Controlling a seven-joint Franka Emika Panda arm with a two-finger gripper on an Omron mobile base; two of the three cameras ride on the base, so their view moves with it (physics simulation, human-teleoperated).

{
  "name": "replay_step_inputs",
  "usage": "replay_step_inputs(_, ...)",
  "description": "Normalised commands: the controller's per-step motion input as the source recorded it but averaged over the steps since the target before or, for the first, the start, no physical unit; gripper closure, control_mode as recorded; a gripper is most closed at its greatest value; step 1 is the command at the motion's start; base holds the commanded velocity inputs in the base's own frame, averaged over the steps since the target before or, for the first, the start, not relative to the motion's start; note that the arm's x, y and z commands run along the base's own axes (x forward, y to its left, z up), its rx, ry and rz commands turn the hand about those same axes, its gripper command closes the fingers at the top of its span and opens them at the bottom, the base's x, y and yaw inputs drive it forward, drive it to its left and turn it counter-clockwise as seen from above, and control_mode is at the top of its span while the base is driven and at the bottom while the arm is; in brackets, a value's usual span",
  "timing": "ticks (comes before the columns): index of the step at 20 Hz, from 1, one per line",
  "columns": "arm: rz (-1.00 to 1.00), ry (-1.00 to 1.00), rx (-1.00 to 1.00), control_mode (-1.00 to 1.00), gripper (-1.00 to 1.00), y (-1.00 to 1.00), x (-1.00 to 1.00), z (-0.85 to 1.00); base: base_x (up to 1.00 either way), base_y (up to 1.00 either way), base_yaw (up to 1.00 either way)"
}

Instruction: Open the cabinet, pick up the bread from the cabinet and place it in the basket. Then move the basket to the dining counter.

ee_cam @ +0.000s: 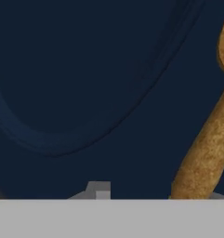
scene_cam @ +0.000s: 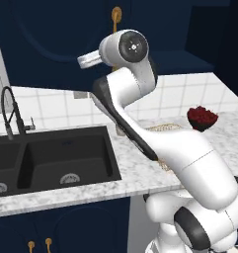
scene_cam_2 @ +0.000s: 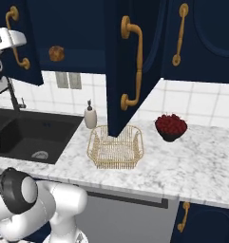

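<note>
Already the cabinet [scene_cam_2: 87, 28] stands partly open: in the right base view its doors hang swung outward, and the dark interior is exposed. The bread [scene_cam_2: 56, 53] sits inside on the shelf, a small brown lump at the left of the opening, untouched. Below it, on the marbled desk [scene_cam_2: 192, 166] next to the black sink [scene_cam_2: 35, 135], the basket [scene_cam_2: 116, 148] lies empty, with a small soap bottle [scene_cam_2: 90, 115] just beside its left corner and a dark red bowl [scene_cam_2: 171, 126] near it to the right.

The end effector [scene_cam_2: 11, 39] is raised at the far left of the right base view, close to the curved brass handle [scene_cam_2: 16, 38] of the left door. The hand view looks straight onto a navy door panel with that brass handle [ee_cam: 204, 139] running up its right side; one finger tip [ee_cam: 98, 190] shows to the left of the handle and the other barely peeks at its right, so the handle lies between them. Whether they press on the handle or stand clear of it I cannot tell.

So the opening step looks unfinished. Left to do after it, by my reading: reach in for the bread, drop it in the basket, then carry the basket over to the dining counter.
</note>
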Motion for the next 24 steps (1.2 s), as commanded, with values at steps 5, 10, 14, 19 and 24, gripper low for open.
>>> replay_step_inputs(5,0.00,-0.01,-0.06,-1.00,1.00,1.00,-0.70,-0.04,0.00,0.00,0.00)
replay_step_inputs(10,0.01,0.04,-0.02,-1.00,1.00,1.00,-0.67,-0.01,0.00,0.00,0.00)
replay_step_inputs(14,0.03,0.05,0.00,-1.00,1.00,1.00,-0.74,-0.08,0.00,0.00,0.00)
replay_step_inputs(19,0.01,0.01,0.00,-1.00,1.00,1.00,-0.73,-0.34,0.00,0.00,0.00)
replay_step_inputs(24,0.03,-0.01,0.05,-1.00,1.00,1.00,-0.72,-0.38,0.00,0.00,0.00)
